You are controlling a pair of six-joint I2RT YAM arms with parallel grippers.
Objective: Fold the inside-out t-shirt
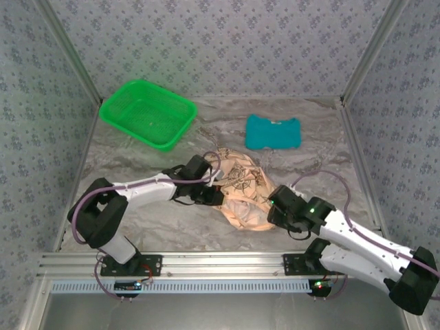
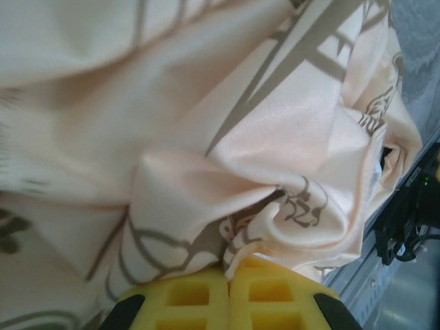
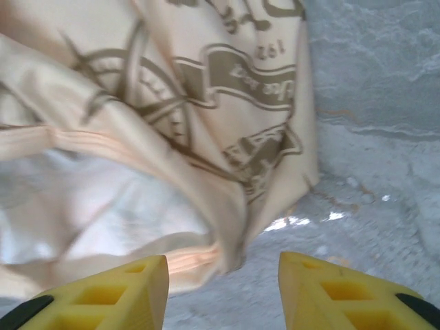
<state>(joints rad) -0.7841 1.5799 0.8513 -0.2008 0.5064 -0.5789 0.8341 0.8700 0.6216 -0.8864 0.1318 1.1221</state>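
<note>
The inside-out t-shirt (image 1: 242, 189) lies crumpled in a heap at the table's middle, peach-beige with dark brown prints. My left gripper (image 1: 214, 195) sits at the heap's left side. In the left wrist view its yellow fingers (image 2: 189, 295) are shut on a thin fold of the t-shirt (image 2: 227, 158). My right gripper (image 1: 275, 212) is at the heap's right edge. In the right wrist view that gripper (image 3: 223, 285) stands open, and the t-shirt's hem (image 3: 196, 261) lies between its yellow fingers, touching neither.
A green plastic basket (image 1: 148, 113) stands at the back left. A small teal folded garment (image 1: 273, 133) lies at the back, right of centre. Patterned walls close in the marbled grey table (image 1: 137, 161) on three sides.
</note>
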